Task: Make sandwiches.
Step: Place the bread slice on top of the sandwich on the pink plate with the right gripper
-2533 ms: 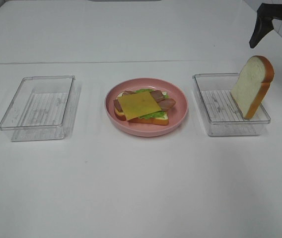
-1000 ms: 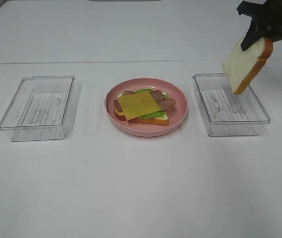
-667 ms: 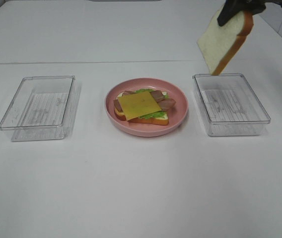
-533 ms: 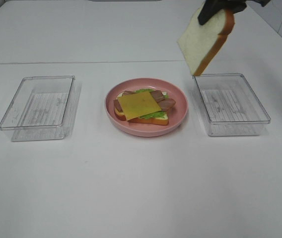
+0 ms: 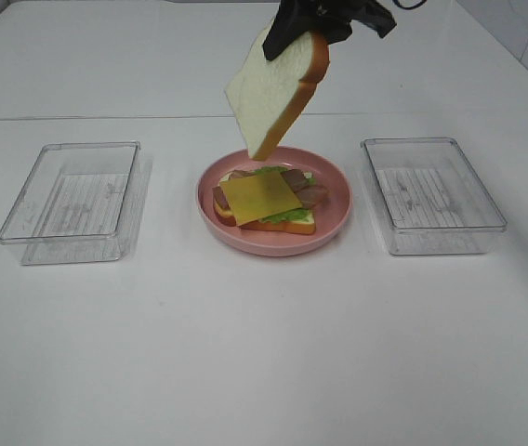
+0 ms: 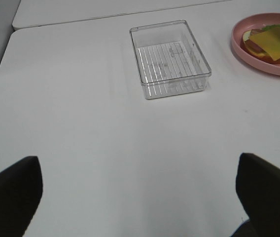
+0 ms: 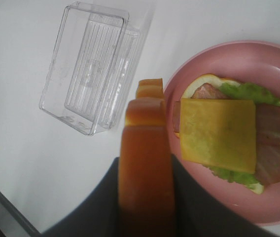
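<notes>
Exterior high shows the right pincer [image 5: 292, 32] clamped on the crust end of the top bread slice [image 5: 273, 91], which hangs tilted in the air above the far rim of the pink plate [image 5: 334, 228], near the middle of the bench [image 5: 264, 353]. On the plate lies the open stack: lower bread slice [image 5: 287, 223], lettuce [image 5: 287, 214], bacon [image 5: 306, 190] and the cheese square [image 5: 260, 197] on top. The slice hangs nearly on edge, held only at one end, so if it is let go from this height I'd expect it to land on its lower corner and topple off the stack or onto the rim. Lowered at this tilt, its leading corner could also catch the thin cheese and skid it sideways. It needs levelling and centring first. From the right wrist, the crust sits between the jaws with the plate below and to one side, so alignment looks off. The left pincer [image 6: 140, 197] stands wide open and holds nothing, over the bench's left side near the clear tray [image 6: 169, 57].
</notes>
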`<state>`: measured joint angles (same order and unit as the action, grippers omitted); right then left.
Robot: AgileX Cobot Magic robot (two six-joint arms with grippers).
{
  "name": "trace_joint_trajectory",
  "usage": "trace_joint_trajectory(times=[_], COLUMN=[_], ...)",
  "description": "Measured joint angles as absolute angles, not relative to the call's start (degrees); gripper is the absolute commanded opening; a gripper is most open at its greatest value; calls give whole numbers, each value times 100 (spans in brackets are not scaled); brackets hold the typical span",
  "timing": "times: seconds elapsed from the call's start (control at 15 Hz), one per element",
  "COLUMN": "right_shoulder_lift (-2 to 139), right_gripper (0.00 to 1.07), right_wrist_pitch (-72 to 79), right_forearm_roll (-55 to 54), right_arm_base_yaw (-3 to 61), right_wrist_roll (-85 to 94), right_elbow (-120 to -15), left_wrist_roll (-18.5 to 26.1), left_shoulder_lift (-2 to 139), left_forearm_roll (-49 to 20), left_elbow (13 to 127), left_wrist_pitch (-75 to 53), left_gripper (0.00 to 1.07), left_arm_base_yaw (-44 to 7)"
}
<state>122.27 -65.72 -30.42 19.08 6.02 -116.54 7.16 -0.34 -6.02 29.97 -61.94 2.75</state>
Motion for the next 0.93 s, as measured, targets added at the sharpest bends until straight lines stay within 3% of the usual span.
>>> trace_joint_trajectory(times=[0.93], right_shoulder_lift=[13711], right_gripper=[1], right_wrist_pitch=[-5747], right_forearm_roll=[-3323], right_arm_base_yaw=[2000], right_wrist_roll=[642], right_elbow=[-11683], left_wrist_roll=[716], left_shoulder_lift=[-34], left_forearm_roll=[-602], left_elbow=[2997], left_wrist_pitch=[-6194], left_gripper=[100], left_arm_base_yaw=[275])
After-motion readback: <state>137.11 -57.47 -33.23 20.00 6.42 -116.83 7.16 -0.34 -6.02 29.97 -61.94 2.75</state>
